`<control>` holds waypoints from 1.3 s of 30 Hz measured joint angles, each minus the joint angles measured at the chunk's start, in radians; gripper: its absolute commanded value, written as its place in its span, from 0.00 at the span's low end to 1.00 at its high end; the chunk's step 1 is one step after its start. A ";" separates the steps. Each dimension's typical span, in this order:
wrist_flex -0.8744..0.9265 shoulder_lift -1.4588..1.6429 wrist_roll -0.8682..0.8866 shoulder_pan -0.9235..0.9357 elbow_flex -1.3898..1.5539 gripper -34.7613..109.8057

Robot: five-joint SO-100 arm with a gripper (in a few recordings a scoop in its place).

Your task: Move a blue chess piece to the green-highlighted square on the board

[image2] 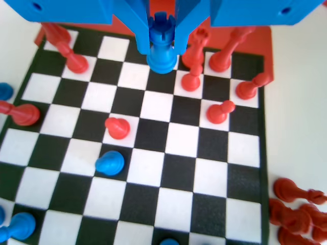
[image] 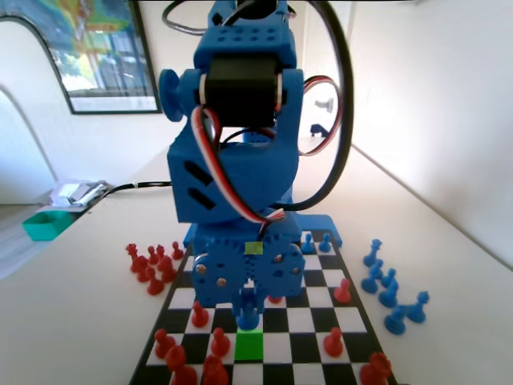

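Your end effector (image2: 162, 38) is clamped on the blue chess piece (image2: 162, 48), a rook-like piece with a notched top, the two jaws pressed against its sides. In the fixed view the end effector (image: 248, 309) holds the piece (image: 248, 314) upright, just behind the green-highlighted square (image: 249, 345) near that picture's bottom edge; whether its base touches the board (image: 313, 321) you cannot tell. In the wrist view the piece hangs over the board's (image2: 168, 168) far rows, with red pieces (image2: 191, 79) close on its right and a round-headed blue pawn (image2: 110, 163) nearer the picture's bottom left. Captured red pieces (image: 152, 265) and blue ones (image: 389, 289) stand on the bench (image: 449, 265) beside the board's left and right edges.
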 measured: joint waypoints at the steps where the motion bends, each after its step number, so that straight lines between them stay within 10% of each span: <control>1: -0.002 -0.017 0.003 0.002 -0.011 0.25; 39: -0.054 -0.137 0.021 0.003 -0.063 0.25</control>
